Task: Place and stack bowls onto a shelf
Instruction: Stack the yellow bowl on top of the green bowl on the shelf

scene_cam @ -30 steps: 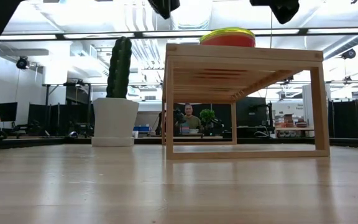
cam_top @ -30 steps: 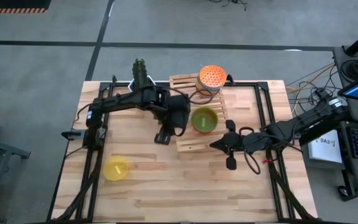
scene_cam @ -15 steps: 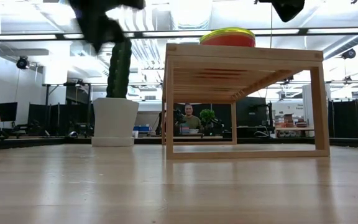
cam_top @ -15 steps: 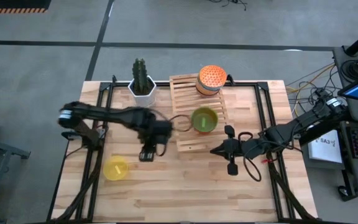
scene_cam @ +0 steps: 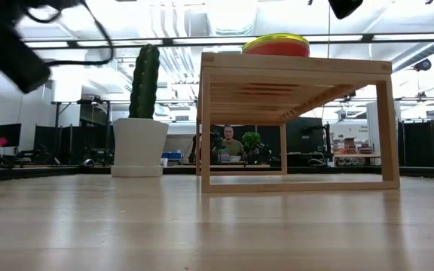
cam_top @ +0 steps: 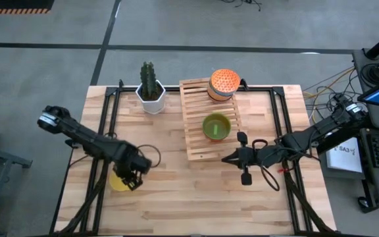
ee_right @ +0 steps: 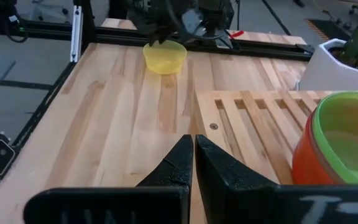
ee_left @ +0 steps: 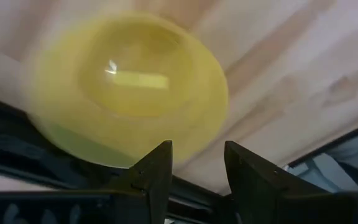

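A yellow bowl rests upright on the table near its left front. My left gripper hangs just over the bowl's right rim, slanting down, open, with nothing between its fingers. On the wooden shelf sit a green bowl nested in a red-orange one and, farther back, a stack topped by the orange lattice bowl. My right gripper hovers shut beside the shelf's near right corner.
A cactus in a white pot stands at the back, left of the shelf. Black frame rails run along both table sides. Bare wood lies across the table's near half. A person shows in the room behind, in the low view.
My left gripper has swung from the shelf's left edge toward the table's near left and gone down to the yellow bowl, rolling its wrist on the way. The bowls have not moved.
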